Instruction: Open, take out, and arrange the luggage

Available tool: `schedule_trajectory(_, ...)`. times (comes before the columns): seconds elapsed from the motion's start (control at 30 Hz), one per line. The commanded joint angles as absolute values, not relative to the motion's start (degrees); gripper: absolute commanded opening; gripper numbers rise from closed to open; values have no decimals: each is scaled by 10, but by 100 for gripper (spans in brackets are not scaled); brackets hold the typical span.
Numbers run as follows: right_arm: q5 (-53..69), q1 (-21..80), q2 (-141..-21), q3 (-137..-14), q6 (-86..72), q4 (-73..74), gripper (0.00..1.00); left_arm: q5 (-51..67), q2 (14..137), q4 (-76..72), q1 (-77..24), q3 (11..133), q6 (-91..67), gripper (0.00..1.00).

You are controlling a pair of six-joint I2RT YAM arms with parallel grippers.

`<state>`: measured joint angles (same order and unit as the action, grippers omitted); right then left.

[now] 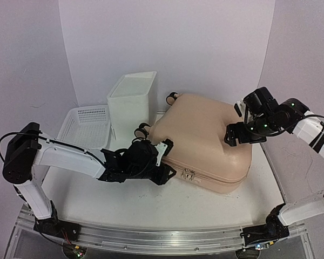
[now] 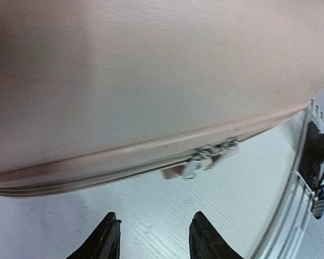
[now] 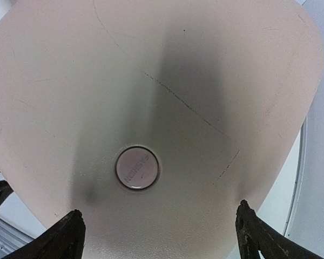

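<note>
Right gripper (image 3: 159,209) spread wide over luggage (image 3: 151,81) — round badge (image 3: 137,167), lettering unclear.

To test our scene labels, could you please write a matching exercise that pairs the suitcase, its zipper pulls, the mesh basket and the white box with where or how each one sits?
Things:
1. luggage
2. zipper pulls
3. mesh basket
4. white box

Places or states:
A. leftmost on the table
B. lying flat, closed
C. upright, between the basket and the luggage
D. on the seam facing the arm bases

Pairs: 1-B, 2-D, 3-A, 4-C
</note>
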<state>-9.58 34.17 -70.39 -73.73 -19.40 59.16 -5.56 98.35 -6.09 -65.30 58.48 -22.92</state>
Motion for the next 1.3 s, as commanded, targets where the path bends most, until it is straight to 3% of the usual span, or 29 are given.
schedule_trajectory(0.0, -87, 345, -704, -753, -192, 585, 96, 43, 1014, -94, -674, 635, -252, 47)
schedule_trajectory(0.3, -84, 345, -694, -764, -198, 584, 96, -57, 1077, -97, -695, 692, -278, 47)
schedule_trajectory(0.4, -82, 345, -693, -766, -200, 584, 96, -126, 1084, -97, -709, 699, -265, 37)
schedule_trajectory(0.87, -76, 345, -692, -763, -206, 582, 95, -262, 1122, -69, -732, 756, -225, 17)
schedule_trajectory(0.97, -76, 345, -691, -762, -209, 581, 95, -291, 1130, -39, -737, 771, -230, 19)
schedule_trajectory(1.07, -73, 345, -692, -761, -210, 580, 95, -312, 1139, -11, -738, 784, -238, 30)
schedule_trajectory(1.27, -71, 345, -692, -762, -212, 578, 95, -360, 1142, 25, -738, 795, -252, 29)
